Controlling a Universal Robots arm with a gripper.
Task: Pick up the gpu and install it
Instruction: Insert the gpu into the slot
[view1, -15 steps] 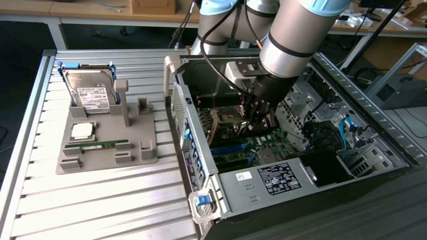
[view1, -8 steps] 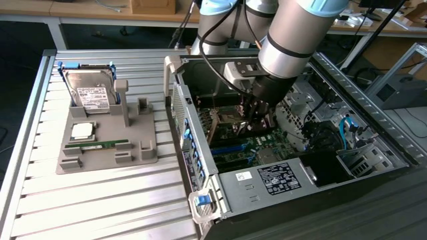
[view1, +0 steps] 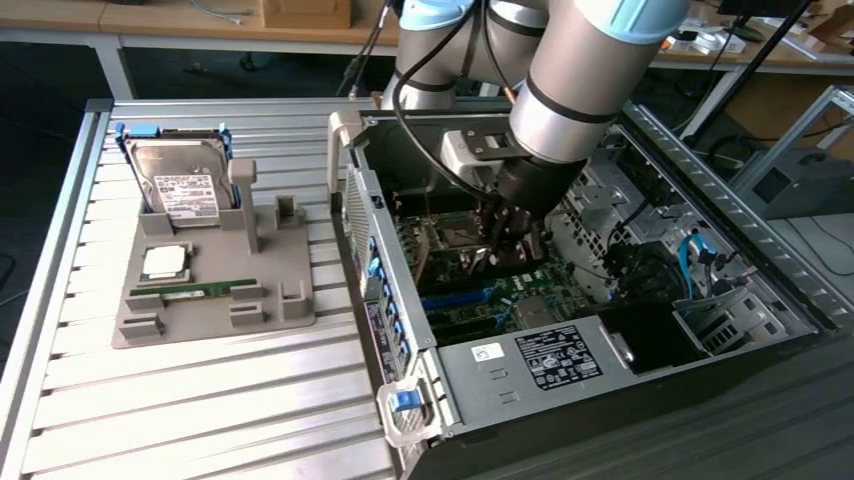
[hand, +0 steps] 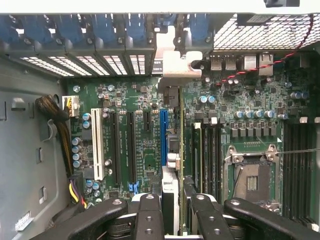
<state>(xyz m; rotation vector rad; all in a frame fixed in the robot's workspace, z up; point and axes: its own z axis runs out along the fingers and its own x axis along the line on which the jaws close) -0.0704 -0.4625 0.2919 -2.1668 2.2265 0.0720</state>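
Exterior view: the arm reaches down into the open computer case (view1: 747, 300), which lies on its side on the slatted table (view1: 200, 400). The hand (view1: 514, 235) hangs inside the case, directly over the motherboard (view1: 534, 290). At 9 o'clock from the case, well apart from it, a grey parts holder (view1: 214, 300) rests on the table. It carries a silver hard drive (view1: 180, 185) at its 12 o'clock end, a square processor (view1: 163, 262) near the middle, and a narrow green memory stick (view1: 194, 290) towards 6 o'clock.

In the wrist view, the hand (hand: 177, 205) is clenched on the gpu (hand: 172, 145), with one black finger (hand: 149, 220) on each side of the card. The card is seen edge-on and is held upright above the motherboard (hand: 135, 95). It lies just beside the blue expansion slot (hand: 163, 137); it is not yet seated in a slot. Its silvery end bracket (hand: 175, 62) is still clear of the rear wall of the case, next to the row of blue slot clips (hand: 100, 27). The empty processor socket (hand: 252, 180) lies on the far side of the card from the white slot (hand: 97, 145).
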